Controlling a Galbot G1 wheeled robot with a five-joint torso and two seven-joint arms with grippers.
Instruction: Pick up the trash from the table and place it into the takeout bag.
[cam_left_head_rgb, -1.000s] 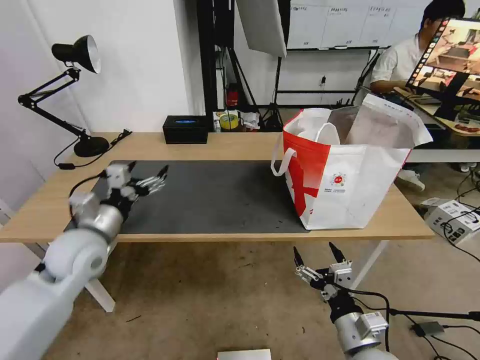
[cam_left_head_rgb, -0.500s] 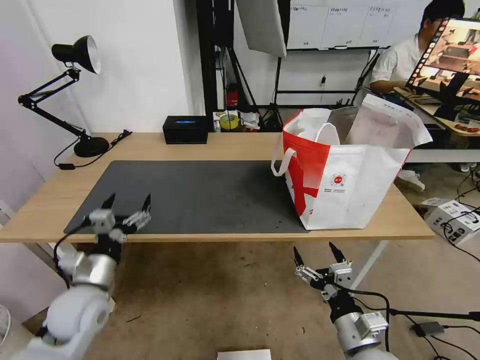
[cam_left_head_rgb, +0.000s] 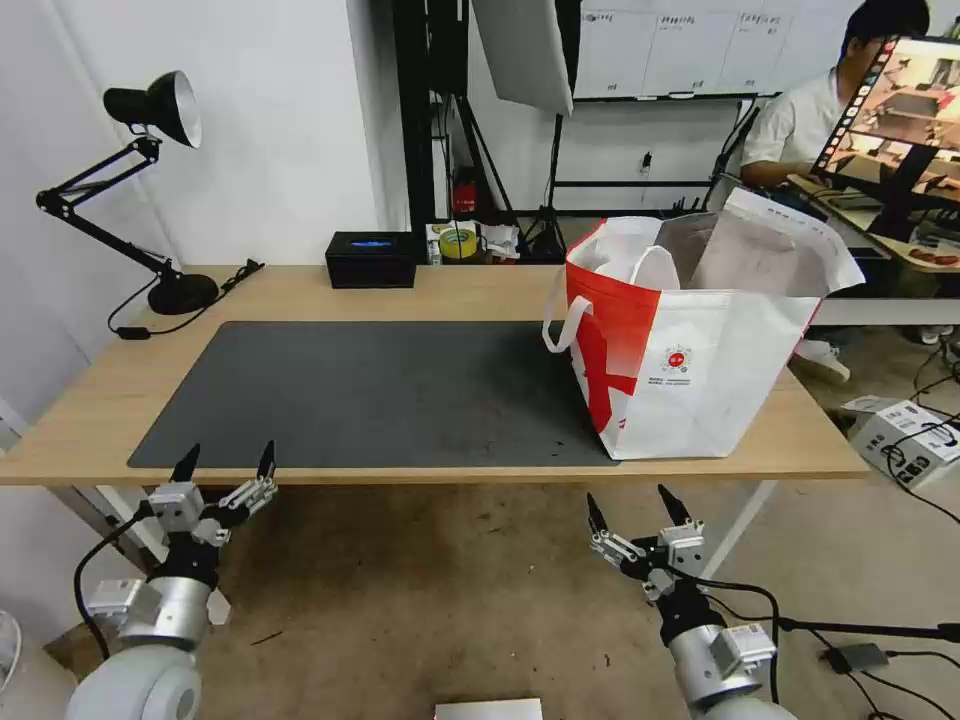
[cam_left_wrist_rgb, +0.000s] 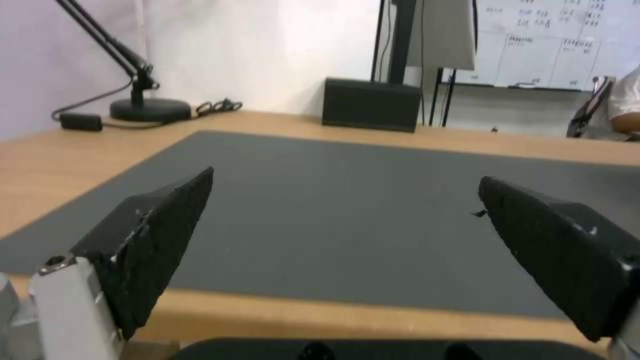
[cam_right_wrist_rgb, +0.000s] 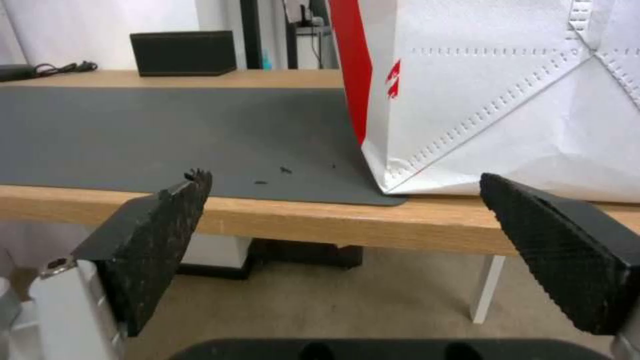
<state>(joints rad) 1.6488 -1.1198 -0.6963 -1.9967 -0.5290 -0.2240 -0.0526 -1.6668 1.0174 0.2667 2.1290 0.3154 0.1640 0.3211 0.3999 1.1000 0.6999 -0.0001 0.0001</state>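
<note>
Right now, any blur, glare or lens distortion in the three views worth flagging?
Head view: sharp, with wide-angle bending at the edges, and mild sheen on the takeout bag. Left wrist view: soft overall, the black box and whiteboard hazy, the open left gripper looming large. Right wrist view: crisper, crumbs on the mat readable, right gripper fingertips in focus, no glare.

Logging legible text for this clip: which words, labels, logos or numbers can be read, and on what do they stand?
None can be read.
Red-and-white insulated takeout bag: small round red logo with tiny print below, too small to read.
White wall board: rows of writing, too small to read.
Flat black box: a blue mark on top, no readable letters.
</note>
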